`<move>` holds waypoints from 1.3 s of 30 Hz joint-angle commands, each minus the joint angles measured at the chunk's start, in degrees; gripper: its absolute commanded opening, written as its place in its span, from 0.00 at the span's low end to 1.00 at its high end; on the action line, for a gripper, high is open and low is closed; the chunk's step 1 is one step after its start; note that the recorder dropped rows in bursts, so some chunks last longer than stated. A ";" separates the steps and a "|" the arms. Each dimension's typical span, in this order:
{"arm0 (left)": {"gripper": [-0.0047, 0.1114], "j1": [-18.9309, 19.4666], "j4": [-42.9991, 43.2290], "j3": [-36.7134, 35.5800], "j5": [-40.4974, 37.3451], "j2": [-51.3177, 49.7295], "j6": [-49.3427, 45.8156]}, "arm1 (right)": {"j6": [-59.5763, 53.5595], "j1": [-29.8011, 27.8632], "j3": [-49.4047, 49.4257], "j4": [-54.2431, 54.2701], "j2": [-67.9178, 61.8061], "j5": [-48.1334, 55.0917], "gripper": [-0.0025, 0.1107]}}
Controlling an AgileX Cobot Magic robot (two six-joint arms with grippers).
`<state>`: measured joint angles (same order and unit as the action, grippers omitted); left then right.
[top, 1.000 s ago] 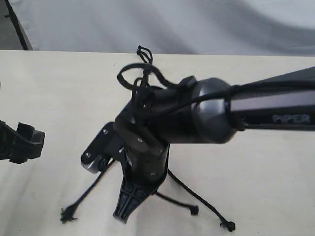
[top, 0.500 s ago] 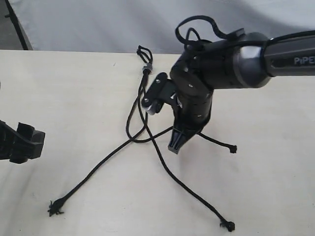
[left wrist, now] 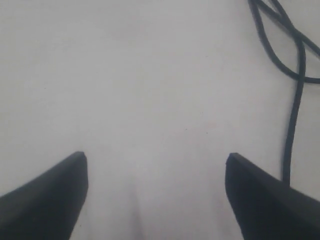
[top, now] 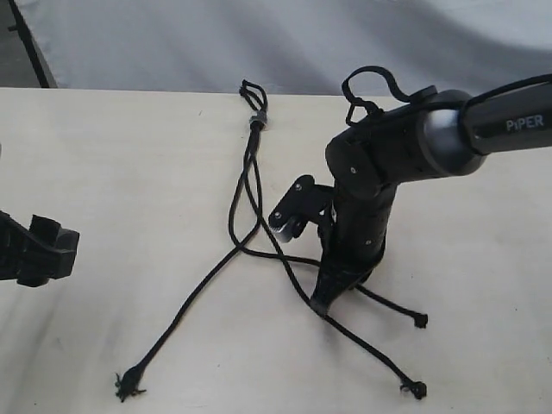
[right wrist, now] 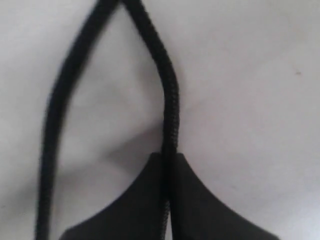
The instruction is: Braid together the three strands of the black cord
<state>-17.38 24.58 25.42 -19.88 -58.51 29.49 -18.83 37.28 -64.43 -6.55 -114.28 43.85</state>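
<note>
The black cord (top: 250, 177) lies on the pale table, its grey band (top: 257, 119) and short loops at the far end. Of the three strands, one runs to a frayed tip (top: 128, 386) at the front left. The other two end at the front right, at one tip (top: 420, 320) and another (top: 417, 388). My right gripper (top: 325, 302) points down at the table, shut on a strand (right wrist: 170, 105) pinched between its fingertips; a second strand (right wrist: 52, 140) passes beside it. My left gripper (top: 59, 250) waits open at the left edge, empty (left wrist: 155, 165), with strands (left wrist: 299, 75) off to one side.
The table (top: 112, 172) ends at a grey backdrop (top: 172, 43) just behind the cord's loops. The right arm (top: 483, 129) reaches in from the right above the table, with a smooth cable looped over its wrist (top: 371, 82).
The right arm has swung right and come down with the strand in its grip, dragging two strand tips right and forward. The left gripper has not moved.
</note>
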 commanded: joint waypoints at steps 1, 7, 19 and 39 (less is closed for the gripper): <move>0.66 0.12 0.20 -0.23 0.34 0.46 0.47 | -4.59 3.18 5.98 9.74 0.72 1.18 0.03; 0.66 0.12 0.07 -0.23 0.34 0.46 0.47 | -7.32 7.03 11.86 14.09 5.59 1.03 0.03; 0.66 -0.01 -7.74 -1.21 4.33 0.46 -7.62 | -12.04 10.13 14.79 17.53 7.36 -3.78 0.03; 0.66 -0.01 -11.74 -1.30 4.61 0.46 -12.28 | -12.04 10.13 14.79 17.39 7.36 -3.91 0.03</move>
<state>-17.38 13.49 24.39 -15.86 -58.51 17.49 -30.02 47.00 -51.06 9.28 -105.65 38.22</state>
